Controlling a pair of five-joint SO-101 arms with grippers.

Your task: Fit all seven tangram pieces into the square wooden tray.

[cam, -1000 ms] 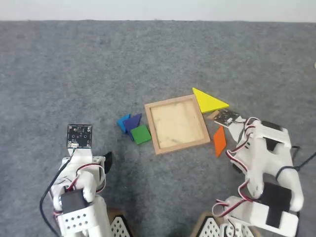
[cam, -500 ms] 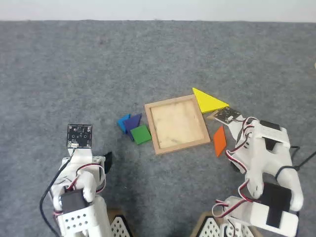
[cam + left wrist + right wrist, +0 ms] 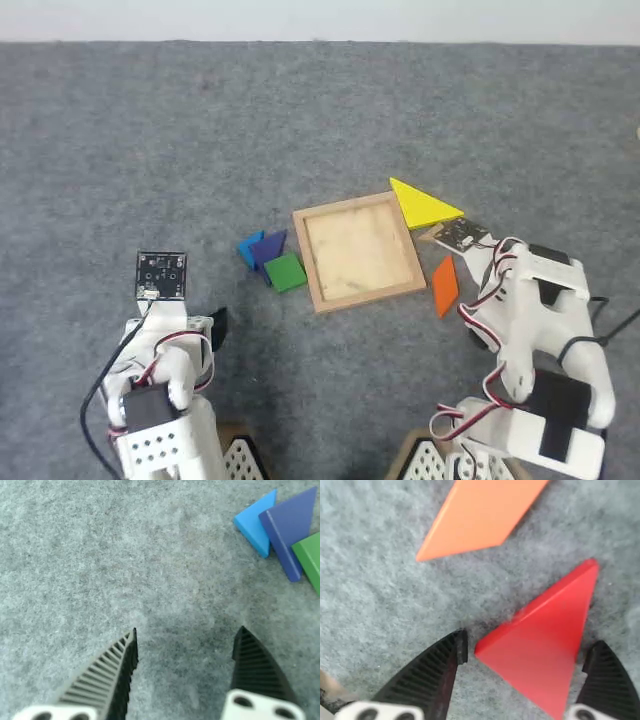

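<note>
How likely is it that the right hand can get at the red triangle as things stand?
Probably yes: the right hand is open with the red triangle lying between its fingers, nothing on top, and the orange piece lies apart.

Two white plastic arms, left arm (image 3: pixel 160 395) and right arm (image 3: pixel 535 335), blocky shells, black ribbed fingers (image 3: pixel 114 679) tapering to points, white mounts with round screw holes (image 3: pixel 242 701) just behind the fingers, red, white and black cables (image 3: pixel 480 300) looping further back, a small black circuit board (image 3: pixel 161 275) above the fingers

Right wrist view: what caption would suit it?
Open right gripper straddles a red triangle, an orange parallelogram lying nearby.
</note>
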